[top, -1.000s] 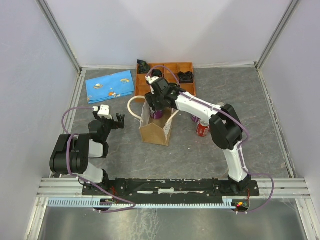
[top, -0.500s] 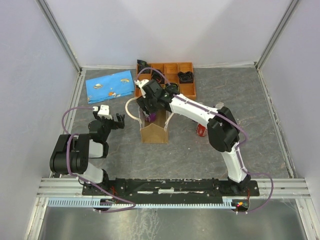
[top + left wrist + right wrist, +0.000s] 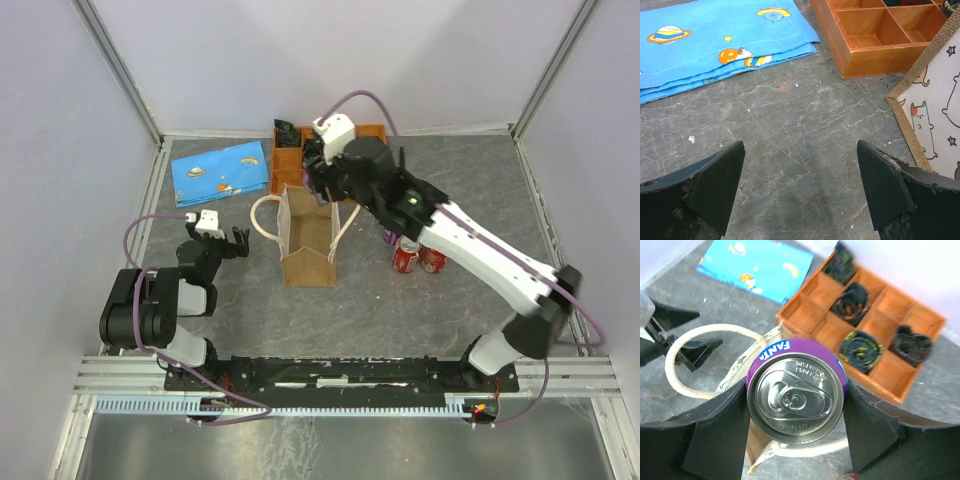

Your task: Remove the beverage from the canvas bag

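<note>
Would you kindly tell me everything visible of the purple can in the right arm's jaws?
The purple can is a sealed aluminium Fanta can: silver lid, tab unopened, purple side with white lettering. Its lid faces the wrist camera; the right arm's black jaws clamp it on two sides, above the canvas bag.

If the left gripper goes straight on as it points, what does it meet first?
Probably the bare table, short of the gap between the blue cloth and the orange tray; the canvas bag lies to its right.
</note>
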`<action>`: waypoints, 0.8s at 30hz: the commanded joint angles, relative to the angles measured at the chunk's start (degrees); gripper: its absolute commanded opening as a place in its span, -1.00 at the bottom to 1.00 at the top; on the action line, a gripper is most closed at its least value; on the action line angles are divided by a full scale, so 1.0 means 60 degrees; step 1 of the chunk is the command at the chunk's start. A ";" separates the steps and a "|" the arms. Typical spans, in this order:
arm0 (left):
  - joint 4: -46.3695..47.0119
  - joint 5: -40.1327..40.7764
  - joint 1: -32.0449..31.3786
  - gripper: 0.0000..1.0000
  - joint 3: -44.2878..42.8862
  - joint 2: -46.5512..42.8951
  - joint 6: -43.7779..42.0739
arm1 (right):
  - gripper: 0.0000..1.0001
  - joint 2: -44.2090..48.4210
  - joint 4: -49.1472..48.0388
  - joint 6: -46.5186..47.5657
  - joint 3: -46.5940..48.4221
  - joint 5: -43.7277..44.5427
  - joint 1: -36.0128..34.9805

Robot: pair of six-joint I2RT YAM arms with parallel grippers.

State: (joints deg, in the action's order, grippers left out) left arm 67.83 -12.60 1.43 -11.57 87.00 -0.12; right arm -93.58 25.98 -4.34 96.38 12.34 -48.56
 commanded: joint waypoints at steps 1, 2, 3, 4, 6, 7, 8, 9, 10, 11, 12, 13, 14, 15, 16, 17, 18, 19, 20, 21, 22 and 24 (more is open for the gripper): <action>0.0539 -0.0117 0.0039 0.99 0.0017 -0.0040 -0.0462 | -1.00 0.1919 -0.1994 0.0573 -0.1118 0.2007 -0.0027; 0.0530 -0.0125 0.0032 0.99 0.0016 -0.0036 -0.0470 | -1.00 0.2196 -0.2049 0.0675 -0.1323 0.2599 -0.0016; 0.0538 -0.0126 0.0044 0.99 0.0016 -0.0036 -0.0464 | -1.00 0.2393 -0.2050 0.0759 -0.1504 0.3162 0.0009; 0.0528 -0.0126 0.0042 0.99 0.0020 -0.0040 -0.0463 | -1.00 0.2570 -0.2014 0.0812 -0.1680 0.3607 0.0058; 0.0538 -0.0124 0.0032 0.99 0.0020 -0.0034 -0.0471 | -1.00 0.2944 -0.1767 0.0701 -0.2049 0.4147 0.0307; 0.0541 -0.0123 0.0039 0.99 0.0019 -0.0041 -0.0464 | -1.00 0.3142 -0.1697 0.0535 -0.2257 0.4271 0.0452; 0.0528 -0.0122 0.0043 0.99 0.0020 -0.0033 -0.0467 | -1.00 0.3352 -0.1596 0.0333 -0.2531 0.4314 0.0588; 0.0539 -0.0119 0.0038 0.99 0.0024 -0.0032 -0.0464 | -1.00 0.3563 -0.1560 0.0107 -0.2836 0.4315 0.0720; 0.0526 -0.0122 0.0036 0.99 0.0025 -0.0030 -0.0460 | -1.00 0.3791 -0.1537 -0.0107 -0.3132 0.4324 0.0830; 0.0537 -0.0124 0.0032 0.99 0.0021 -0.0030 -0.0463 | -1.00 0.4012 -0.1494 -0.0272 -0.3437 0.4344 0.0941; 0.0528 -0.0123 0.0039 0.99 0.0031 -0.0033 -0.0463 | -1.00 0.4243 -0.1463 -0.0427 -0.3725 0.4345 0.1019; 0.0532 -0.0126 0.0040 0.99 0.0020 -0.0034 -0.0467 | -1.00 0.4436 -0.1404 -0.0560 -0.3950 0.4345 0.1087; 0.0532 -0.0125 0.0040 0.99 0.0015 -0.0039 -0.0469 | -1.00 0.4589 -0.1318 -0.0701 -0.4205 0.4290 0.1141; 0.0527 -0.0126 0.0040 0.99 0.0020 -0.0042 -0.0464 | -1.00 0.4719 -0.1216 -0.0824 -0.4358 0.4179 0.1188; 0.0523 -0.0123 0.0047 0.99 0.0024 -0.0033 -0.0463 | -1.00 0.4789 -0.1119 -0.0961 -0.4529 0.4026 0.1216; 0.0535 -0.0122 0.0041 0.99 0.0025 -0.0041 -0.0463 | -1.00 0.4825 -0.1033 -0.1084 -0.4653 0.3847 0.1225; 0.0528 -0.0126 0.0040 0.99 0.0025 -0.0040 -0.0463 | -1.00 0.4808 -0.0942 -0.1175 -0.4767 0.3635 0.1234; 0.0539 -0.0126 0.0040 0.99 0.0025 -0.0042 -0.0463 | -1.00 0.4771 -0.0854 -0.1305 -0.4893 0.3430 0.1237; 0.0544 -0.0123 0.0040 0.99 0.0025 -0.0035 -0.0465 | -1.00 0.4720 -0.0832 -0.1405 -0.5030 0.3154 0.1226; 0.0545 -0.0126 0.0038 0.99 0.0025 -0.0032 -0.0464 | -1.00 0.4640 -0.0847 -0.1511 -0.5161 0.2677 0.1228; 0.0536 -0.0126 0.0039 0.99 0.0025 -0.0039 -0.0463 | -1.00 0.4583 -0.0870 -0.1614 -0.5298 0.2351 0.1232; 0.0542 -0.0126 0.0042 0.99 0.0024 -0.0034 -0.0463 | -1.00 0.4414 -0.0913 -0.1812 -0.5483 0.1644 0.1231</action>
State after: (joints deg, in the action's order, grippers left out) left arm 67.83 -12.60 1.43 -11.57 87.00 -0.12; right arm -67.24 25.74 -11.33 64.42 30.28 -41.12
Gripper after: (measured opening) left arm 0.993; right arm 0.722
